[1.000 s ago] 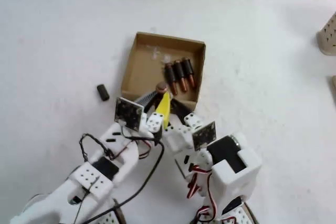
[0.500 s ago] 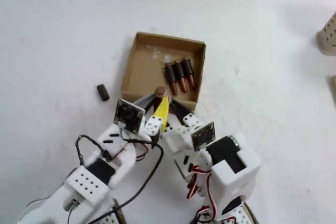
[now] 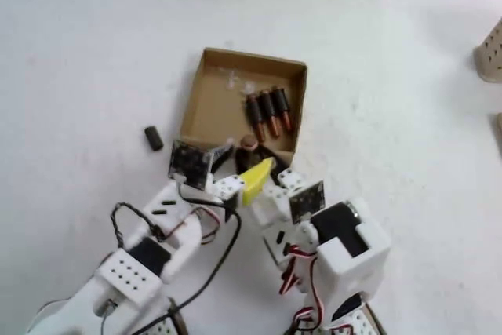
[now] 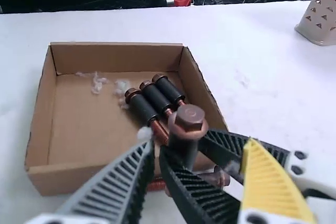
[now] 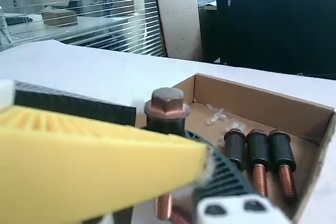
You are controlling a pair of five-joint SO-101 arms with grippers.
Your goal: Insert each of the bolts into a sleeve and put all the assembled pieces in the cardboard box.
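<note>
The cardboard box holds three bolts in black sleeves, lying side by side against one wall. Just outside the box's near wall, my right gripper is shut with its black ribbed fingers on an upright sleeved copper bolt, which also appears in the right wrist view. My left gripper stands open around it, grey finger on one side and yellow finger on the other. A loose black sleeve lies left of the box. Copper bolt parts show on the table under the fingers.
A beige perforated object stands at the table's right edge. Both arm bodies and black cables crowd the near middle. There is free white table to the left, right and behind the box.
My left gripper has opened: its yellow finger swung away from the bolt toward the right arm. The sleeved bolt shifted slightly nearer, still in the right gripper's black fingers.
</note>
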